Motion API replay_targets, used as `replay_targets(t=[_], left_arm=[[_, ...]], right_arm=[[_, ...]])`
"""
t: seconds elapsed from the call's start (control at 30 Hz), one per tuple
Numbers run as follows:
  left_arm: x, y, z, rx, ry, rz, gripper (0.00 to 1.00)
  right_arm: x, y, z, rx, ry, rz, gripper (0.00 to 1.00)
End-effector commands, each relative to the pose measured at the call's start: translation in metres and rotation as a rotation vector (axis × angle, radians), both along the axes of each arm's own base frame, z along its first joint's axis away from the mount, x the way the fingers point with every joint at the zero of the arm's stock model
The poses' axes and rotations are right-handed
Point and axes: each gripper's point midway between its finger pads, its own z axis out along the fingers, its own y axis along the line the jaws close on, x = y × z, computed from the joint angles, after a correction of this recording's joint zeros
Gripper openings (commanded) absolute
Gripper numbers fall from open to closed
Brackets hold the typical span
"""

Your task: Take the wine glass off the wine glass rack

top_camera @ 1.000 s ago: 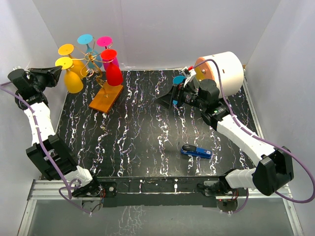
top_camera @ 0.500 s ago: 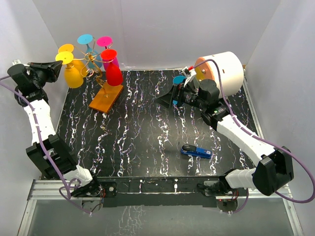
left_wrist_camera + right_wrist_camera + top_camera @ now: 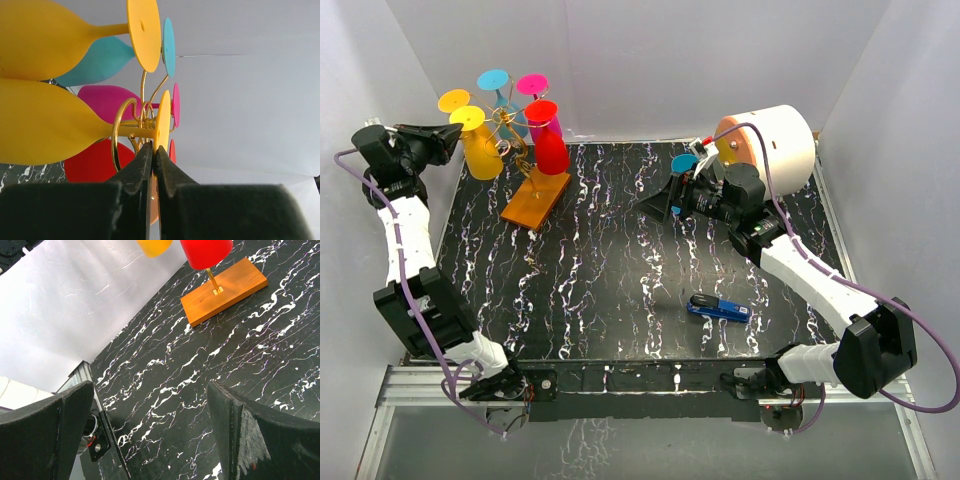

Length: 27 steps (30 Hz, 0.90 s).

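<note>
A black, white-veined table (image 3: 620, 260) is carrying everything, with a white drum (image 3: 775, 140) resting at its far right corner. At the far left corner the wine glass rack (image 3: 536, 199) is standing upright on its orange base, its gold wire arms carrying glasses bowl-down. A red glass (image 3: 550, 150) is hanging just above the base, a teal glass (image 3: 495, 80) and a magenta glass (image 3: 532, 85) are hanging on the far side, and a second yellow glass (image 3: 454, 100) is hanging toward the left wall. The yellow wine glass (image 3: 45, 130) is sitting tilted on the rack's left side, its stem passing through a gold wire curl. The left gripper (image 3: 153, 148) is reaching in from the left wall, and its fingers are pinching together on the rim of that glass's thin foot disc, which is lying edge-on between the two tips. The right gripper (image 3: 655, 203) is hovering right of the table's centre, well apart from the rack, its fingers spread wide and holding nothing. A small blue object (image 3: 718, 309) is lying on the table near the right arm
</note>
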Motion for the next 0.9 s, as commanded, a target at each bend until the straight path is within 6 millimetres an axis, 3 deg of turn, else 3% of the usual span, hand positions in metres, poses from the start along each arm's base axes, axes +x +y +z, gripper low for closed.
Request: replay_targets(t=[0.0, 0.53, 0.67, 0.87], left_arm=[[-0.018, -0.015, 0.036, 0.036, -0.092, -0.041, 0.00], [-0.066, -0.040, 0.041, 0.065, -0.076, -0.076, 0.00], [-0.091, -0.040, 0.044, 0.091, -0.072, -0.023, 0.00], [-0.136, -0.038, 0.053, 0.268, -0.021, 0.112, 0.00]], right_arm=[[-0.002, -0.003, 0.027, 0.047, -0.088, -0.009, 0.95], [-0.005, 0.000, 0.023, 0.060, -0.062, 0.012, 0.95], [-0.006, 0.002, 0.019, 0.059, -0.041, 0.030, 0.95], [-0.008, 0.005, 0.005, 0.031, 0.025, 0.051, 0.94]])
